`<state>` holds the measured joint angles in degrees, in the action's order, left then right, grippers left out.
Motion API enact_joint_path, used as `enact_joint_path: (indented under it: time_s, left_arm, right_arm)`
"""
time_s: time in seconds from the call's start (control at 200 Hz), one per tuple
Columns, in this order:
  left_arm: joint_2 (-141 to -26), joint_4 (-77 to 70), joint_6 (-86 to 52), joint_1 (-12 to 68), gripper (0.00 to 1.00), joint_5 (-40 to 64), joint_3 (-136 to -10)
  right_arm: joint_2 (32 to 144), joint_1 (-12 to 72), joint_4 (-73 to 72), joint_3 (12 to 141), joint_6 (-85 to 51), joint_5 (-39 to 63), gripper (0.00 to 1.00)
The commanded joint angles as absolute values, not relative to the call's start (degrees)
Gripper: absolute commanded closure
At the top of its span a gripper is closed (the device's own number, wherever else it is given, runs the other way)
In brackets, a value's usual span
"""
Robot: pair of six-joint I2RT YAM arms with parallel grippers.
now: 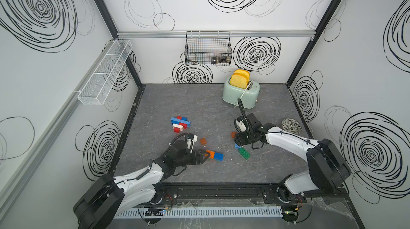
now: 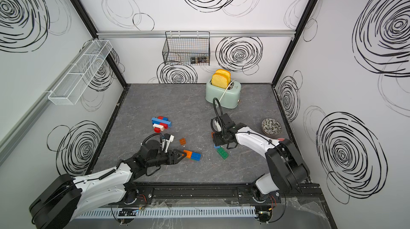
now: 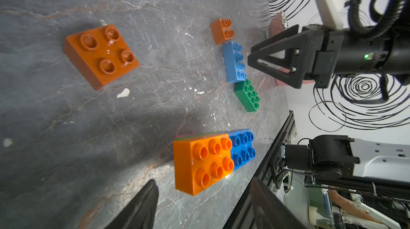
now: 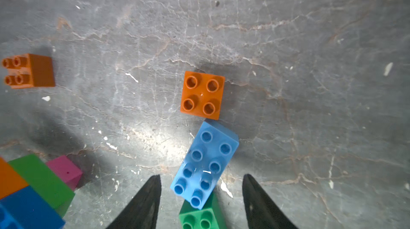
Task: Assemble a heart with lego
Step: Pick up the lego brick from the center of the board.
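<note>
**Top views showed lego heart barely begun, two arms poised at loose bricks**

At the left of the grey surface [image 1: 199, 105], a small built cluster [image 1: 180, 124] of blue, red and white lego lay flat, well apart from the other pieces. Nearer the front, the left gripper [image 1: 205, 156] stood with jaws apart and empty, its tips just short of an orange oblong brick [image 3: 203, 163] set end to end with a blue brick [image 3: 243, 148]. The right wrist view showed a green brick [image 4: 42, 179] and a pink brick [image 4: 66, 170] under that pair. A brown square brick [image 1: 203, 141] sat alone just beyond. Farther right, an orange-brown square [image 4: 202, 95], a light blue oblong [image 4: 205, 163] and a green oblong [image 4: 199, 219] lay in a crooked line, touching or nearly so. The right gripper [image 4: 202, 176] hung spread over the light blue oblong, holding nothing. The glossy, studded bricks looked light, rigid and slick. Their flat long sides, not the studs, seemed the surest place to pinch.
</note>
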<state>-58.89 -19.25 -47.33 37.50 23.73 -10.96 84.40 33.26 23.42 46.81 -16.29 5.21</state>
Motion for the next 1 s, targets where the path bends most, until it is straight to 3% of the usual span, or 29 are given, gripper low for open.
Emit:
enact_joint_path:
  time_s: [0.0, 0.275, 0.625, 0.996]
  left_arm:
    - [-57.5, -20.7, -46.9, 37.7, 0.3, 23.0, -12.2]
    - [-57.0, -21.1, -47.3, 37.5, 0.3, 22.4, -11.5]
    - [-55.6, -21.1, -48.1, 37.6, 0.3, 22.0, -10.5]
    - [-55.9, -21.2, -48.2, 37.6, 0.3, 21.9, -10.4]
  right_arm:
    - [85.8, 33.2, 22.3, 48.1, -17.1, 3.6, 0.37]
    - [91.0, 37.4, 22.3, 50.1, -16.5, 0.9, 0.39]
    - [96.0, 43.4, 25.2, 54.7, -14.9, -5.1, 0.57]
    - [97.8, 45.8, 27.3, 56.7, -11.6, -7.3, 0.63]
